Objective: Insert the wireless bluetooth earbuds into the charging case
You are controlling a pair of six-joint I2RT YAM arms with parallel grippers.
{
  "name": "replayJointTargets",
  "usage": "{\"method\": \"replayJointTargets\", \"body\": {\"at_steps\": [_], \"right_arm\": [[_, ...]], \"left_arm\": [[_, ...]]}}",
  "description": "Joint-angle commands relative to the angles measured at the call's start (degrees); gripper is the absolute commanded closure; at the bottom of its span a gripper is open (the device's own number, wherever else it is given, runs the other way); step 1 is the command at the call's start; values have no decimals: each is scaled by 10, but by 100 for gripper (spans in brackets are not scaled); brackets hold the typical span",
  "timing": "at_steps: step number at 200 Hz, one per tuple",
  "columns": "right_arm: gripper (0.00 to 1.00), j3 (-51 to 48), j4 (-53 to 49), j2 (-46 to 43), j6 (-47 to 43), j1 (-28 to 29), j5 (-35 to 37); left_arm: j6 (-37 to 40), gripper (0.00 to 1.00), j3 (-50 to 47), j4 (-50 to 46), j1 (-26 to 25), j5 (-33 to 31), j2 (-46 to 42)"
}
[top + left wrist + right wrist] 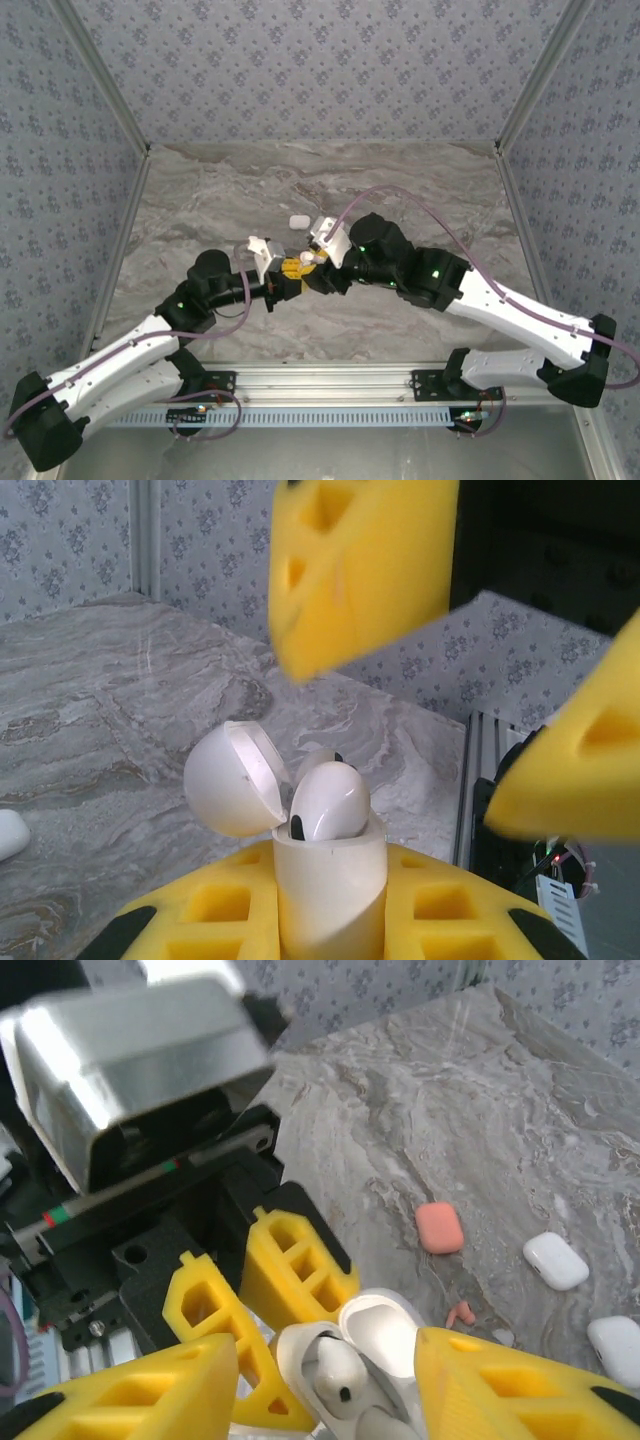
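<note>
The left gripper (330, 925) clamps a white charging case (330, 885) upright, and its lid (235, 780) is tipped back to the left. A white earbud (330, 800) sits in the case. Above the case, the right gripper (470, 670) has its yellow fingers (360, 570) spread apart over the marble bench (100, 700).

Left gripper (287, 270): clamping the charging case (330, 885) upright.
Right gripper (320, 262): hanging just above the case, jaws standing apart.
Arms: bending inward, converging on the case.

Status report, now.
Left gripper shut on charging case, lid open. Right gripper open, straddling it. White earbud sits in case. Other cases lie apart on table.
</note>
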Motion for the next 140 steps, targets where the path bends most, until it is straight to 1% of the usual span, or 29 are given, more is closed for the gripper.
{"method": "replayJointTargets", "body": {"at_steps": [1,21,25,41,60,71,88,97,117,130,140], "right_arm": [[42,8,19,-48,34,-22,-6],[39,0,21,-80,70,-56,15],[38,-22,21,-87,80,-63,22],[34,-51,23,-111,113,-99,31],[26,-84,0,-131,168,-134,81],[21,-102,-32,-137,222,-155,119],[12,-137,-69,-145,279,-188,143],[9,-165,-53,-153,292,-205,117],[0,-250,63,-184,301,-235,-9],[0,-294,147,-201,333,-251,-78],[0,-312,189,-208,350,-256,-105]], "left_arm": [[7,100,22,30,-4,5,-2],[7,100,21,32,-4,2,0],[7,100,21,34,-4,2,0],[6,100,20,36,-4,-2,2],[3,100,17,39,-4,-18,5],[0,100,13,41,-3,-38,6],[0,100,2,55,-4,-55,5],[-2,100,-3,65,-3,-54,3],[-6,100,-5,73,-4,-46,5],[-6,100,-3,74,-4,-38,7],[-6,100,-3,73,-4,-34,8]]}}
